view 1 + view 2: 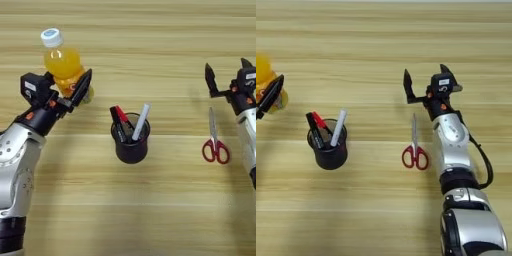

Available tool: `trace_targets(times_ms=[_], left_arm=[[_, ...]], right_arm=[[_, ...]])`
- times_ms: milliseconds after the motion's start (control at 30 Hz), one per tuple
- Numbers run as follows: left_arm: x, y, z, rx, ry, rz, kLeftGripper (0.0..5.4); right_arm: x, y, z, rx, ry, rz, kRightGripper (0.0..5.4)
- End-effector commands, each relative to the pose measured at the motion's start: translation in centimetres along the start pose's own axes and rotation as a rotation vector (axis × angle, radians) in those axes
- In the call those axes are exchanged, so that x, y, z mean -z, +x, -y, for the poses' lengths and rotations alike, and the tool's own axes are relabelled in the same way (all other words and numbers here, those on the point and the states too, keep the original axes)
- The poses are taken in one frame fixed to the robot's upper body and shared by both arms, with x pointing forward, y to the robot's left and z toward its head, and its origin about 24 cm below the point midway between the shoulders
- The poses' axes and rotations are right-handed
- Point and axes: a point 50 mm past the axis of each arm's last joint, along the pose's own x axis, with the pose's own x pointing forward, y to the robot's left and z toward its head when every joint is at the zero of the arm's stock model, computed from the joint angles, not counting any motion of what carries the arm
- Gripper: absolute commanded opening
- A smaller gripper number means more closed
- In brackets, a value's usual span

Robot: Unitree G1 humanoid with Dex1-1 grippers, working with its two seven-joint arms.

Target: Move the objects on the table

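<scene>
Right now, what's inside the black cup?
The black cup holds a white marker, a red pen and a black one, all leaning out over the rim. Their lower ends and the cup's bottom are hidden by its wall.

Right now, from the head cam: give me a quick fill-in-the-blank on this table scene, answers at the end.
1. The left pincer is shut on the bottle of ____ drink.
2. The scissors have ____ handles.
3. The right pincer is ____, above the scissors' blade tips.
4. The black cup of pens stands between the bottle and the ____.

Missing words: orange; red; open; scissors
</scene>
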Motion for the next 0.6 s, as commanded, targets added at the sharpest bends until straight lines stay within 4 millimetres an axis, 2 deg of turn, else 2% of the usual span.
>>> trace_targets(times_ms=[33, 200, 367, 600], left_arm=[[1.2, 0.9, -0.3, -0.117, 0.011, -0.042, 3.40], [3.7, 1.2, 0.9, -0.158, 0.040, -0.132, 3.40], [6.1, 1.1, 0.8, -0.207, 0.050, -0.216, 3.40], [7.9, 0.8, 0.9, -0.224, 0.044, -0.268, 3.40]], right_arm=[[-0.4, 0.5, -0.1, 0.002, -0.006, 0.023, 5.40], [-0.4, 0.5, -0.3, 0.001, -0.013, 0.026, 5.40], [-0.3, 0.5, -0.6, -0.003, -0.020, 0.021, 5.40], [0.2, 0.6, -0.4, 0.009, -0.003, -0.026, 5.40]])
